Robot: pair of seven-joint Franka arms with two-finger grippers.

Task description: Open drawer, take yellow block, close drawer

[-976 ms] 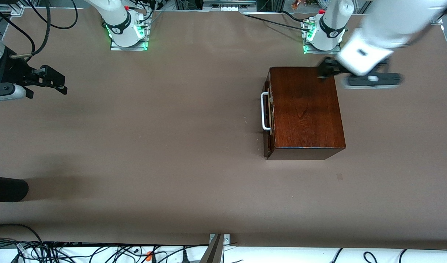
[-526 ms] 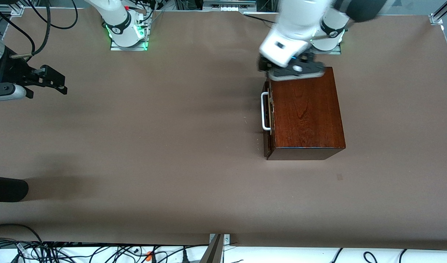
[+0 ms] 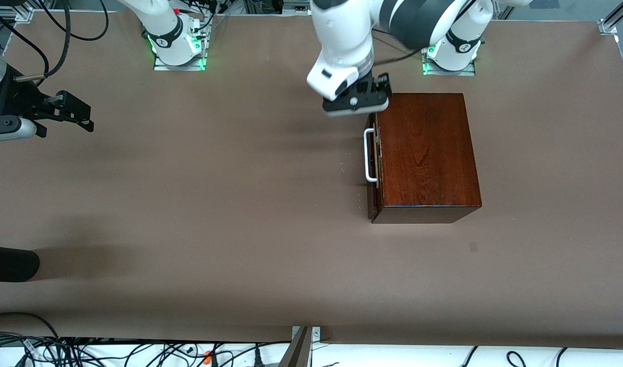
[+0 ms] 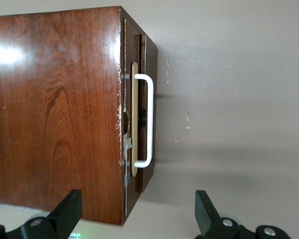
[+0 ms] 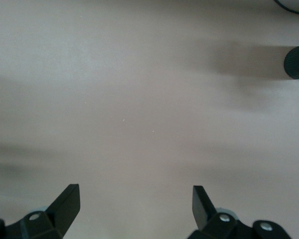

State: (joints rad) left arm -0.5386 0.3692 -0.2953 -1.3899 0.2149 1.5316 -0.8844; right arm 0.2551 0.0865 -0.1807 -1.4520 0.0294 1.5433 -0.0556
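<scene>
Two grippers appear before you, both with fingers spread and holding nothing. Your left gripper (image 3: 356,100) hangs in the air over the corner of the wooden box (image 3: 423,153) that lies toward the robots' bases, on the side that carries the drawer; in the left wrist view its two dark fingertips (image 4: 67,209) frame that same corner. The drawer (image 3: 371,158) sits pushed into the dark reddish-brown box, its front facing the right arm's end of the desk (image 3: 240,204), and its white loop handle (image 3: 368,155) runs along that front, untouched. You cannot see the yellow block in any view. Your right gripper (image 3: 69,112) waits above the bare brown desk at the right arm's end, well apart from the box.
</scene>
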